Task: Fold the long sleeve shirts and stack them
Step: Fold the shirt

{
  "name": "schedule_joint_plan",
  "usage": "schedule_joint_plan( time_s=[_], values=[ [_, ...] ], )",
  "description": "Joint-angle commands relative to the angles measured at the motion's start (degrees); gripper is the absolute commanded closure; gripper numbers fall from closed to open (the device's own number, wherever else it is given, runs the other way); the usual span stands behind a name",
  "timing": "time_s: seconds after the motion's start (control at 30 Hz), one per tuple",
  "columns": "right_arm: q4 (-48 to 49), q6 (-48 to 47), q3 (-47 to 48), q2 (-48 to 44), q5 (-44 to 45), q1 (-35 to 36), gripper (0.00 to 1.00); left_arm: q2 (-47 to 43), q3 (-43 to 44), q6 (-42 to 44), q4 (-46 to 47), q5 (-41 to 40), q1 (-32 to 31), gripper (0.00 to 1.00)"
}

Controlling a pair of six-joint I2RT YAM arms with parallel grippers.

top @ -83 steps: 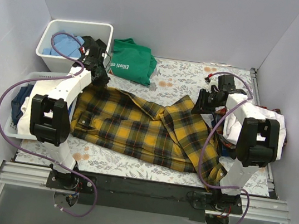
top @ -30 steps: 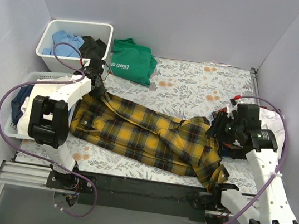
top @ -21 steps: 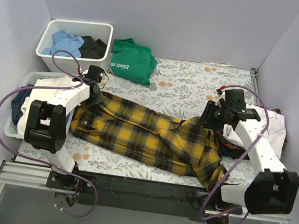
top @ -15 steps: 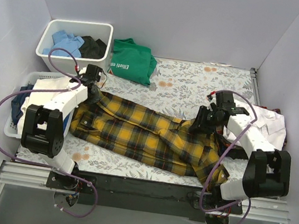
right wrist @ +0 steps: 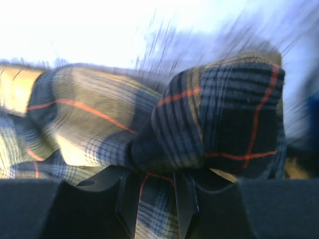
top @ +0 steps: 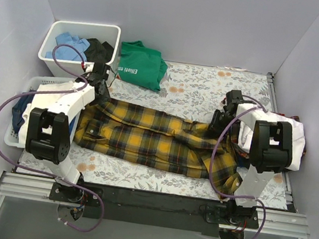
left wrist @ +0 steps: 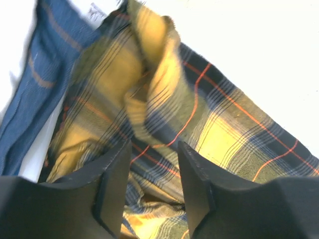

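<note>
Tension across the plaid shirt (top: 150, 139) is what this spreading step seems to turn on; the left gripper (top: 99, 89) is opening above a bunched fold at the shirt's far-left corner and the right gripper (top: 218, 123) is clamped on a dark wad of the same cloth at its right end, so once both hold it the two should pull apart evenly and low, flattening the body without dragging it off the table (top: 200, 89); a lopsided tug would likely skew the garment or slip a thin pinch, and release ought to come only once the cloth lies flat; the right end looks the harder one, since a crumpled part hangs below the grip there and will want its own smoothing before any fold; the shirt itself is yellow and black with thin orange lines, soft-looking, stretched as a long band from left to right across the table's middle, with what looks like a pocket near the left end and wrinkles gathering toward the right; in the left wrist view the weave bulges up beyond the fingers (left wrist: 114, 189); just right of it, under the right arm, the white shirt (top: 295, 131) lies in a heap, not yet folded; farther off, a green T-shirt (top: 141, 64) sits at the far edge beside a white bin (top: 114, 40) of blue and dark clothes, and a basket (top: 12, 132) of more laundry stands at the left.
</note>
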Motion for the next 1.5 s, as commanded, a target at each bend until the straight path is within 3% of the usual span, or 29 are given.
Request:
schedule_joint_plan(
  time_s=[0.0, 0.13, 0.4, 0.5, 0.53, 0.57, 0.63, 0.7, 1.17, 1.43, 1.47],
  values=[
    [0.6, -2.0, 7.4, 4.5, 9.0, -3.7, 0.62, 2.9, 3.2, -0.9, 1.1, 0.8, 0.3, 0.55],
    [-1.9, -5.5, 14.5, 7.9, 11.7, -5.3, 0.62, 7.1, 4.5, -3.1, 1.1, -0.1, 0.3, 0.49],
    [-3.1, -6.5, 16.6, 8.4, 10.6, -11.3, 0.62, 13.2, 7.0, -5.1, 2.7, -0.3, 0.3, 0.45],
    [-2.6, -7.5, 16.8, 8.1, 6.1, -11.1, 0.62, 14.5, 7.5, -4.7, 2.5, -1.8, 0.3, 0.57],
    [-2.3, -7.5, 16.6, 7.5, 3.9, -10.9, 0.62, 14.7, 7.7, -4.5, 2.5, -2.2, 0.3, 0.67],
    [-1.7, -7.6, 16.4, 7.3, 3.4, -10.4, 0.62, 15.1, 7.8, -4.4, 2.4, -3.1, 0.3, 0.84],
    [-1.7, -8.0, 16.6, 6.6, 3.4, -9.1, 0.62, 15.2, 8.6, -4.3, 1.8, -3.7, 0.3, 0.95],
    [-1.7, -8.1, 16.7, 5.5, 3.1, -7.3, 0.63, 15.1, 9.7, -4.5, 1.0, -5.0, 0.3, 1.00],
    [-2.8, -6.6, 18.4, -1.8, 3.1, -6.1, 0.62, 4.2, 9.9, -2.9, -0.5, -13.7, 0.3, 1.00],
    [-3.5, -8.5, 18.1, -4.9, 2.0, -2.3, 0.57, 8.2, 6.9, -3.6, -1.0, -18.0, 2.1, 1.00],
    [-3.6, -8.7, 18.1, -5.0, 2.0, -0.8, 0.55, 8.8, 6.6, -3.4, -0.6, -16.9, 2.1, 0.79]
  ],
)
